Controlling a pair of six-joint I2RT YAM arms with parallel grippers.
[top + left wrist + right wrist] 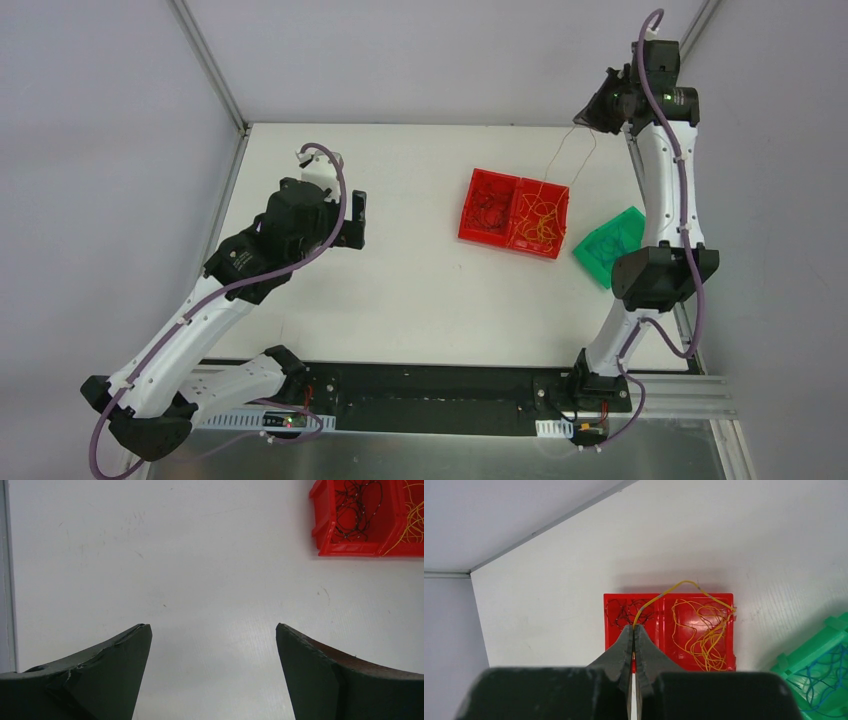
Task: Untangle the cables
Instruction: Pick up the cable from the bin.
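Top external: right claw pinches yellow cable, barely visible; left claw wide, empty.

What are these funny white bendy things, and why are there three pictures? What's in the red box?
The white bendy things are two robot arms bolted to a table. One picture looks down from above. The other two come from little cameras on each arm's wrist, so you see its own fingers.

The left gripper is wide open over bare table, holding nothing. The right gripper is lifted high and pinched shut on a thin yellow wire, which trails down into the red box.

That red box has two halves: dark wires in one, yellow wires in the other. Beside it, a green box holds blue wires.
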